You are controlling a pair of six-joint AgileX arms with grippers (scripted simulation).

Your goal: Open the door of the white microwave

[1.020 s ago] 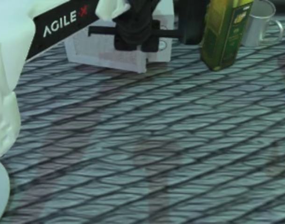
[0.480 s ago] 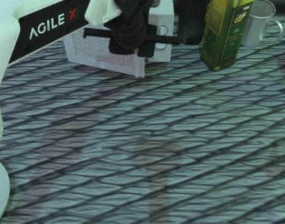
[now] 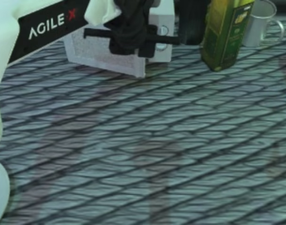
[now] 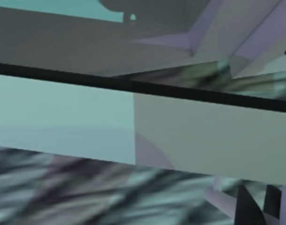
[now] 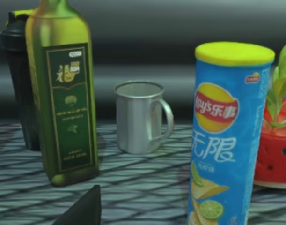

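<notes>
Worktop with a dark diamond-net pattern fills most of the top view, bare across its middle and lower part. Across the upper left of that frame reaches the white left arm with its black AGILEX band, ending in the dark left gripper, which sits right against the front of the white microwave at the top edge, left of centre. The door, a white panel with a grey speckled window, stands swung out at an angle from the oven body, its free corner pointing down toward the middle of the frame; the gripper covers its upper edge, and whether the fingers are spread or pinched on anything cannot be told. Just right of the microwave stands a dark cylinder, then a tall green oil bottle close beside it, and a metal mug in the upper right corner. The left wrist view shows pale panels and a dark edge at close range, with the patterned worktop below. The right wrist view looks across the worktop at a blue crisp tube with a yellow lid and a red watermelon-shaped planter at the frame's right edge; a dark tip of the right gripper shows at the bottom edge, left of centre.
</notes>
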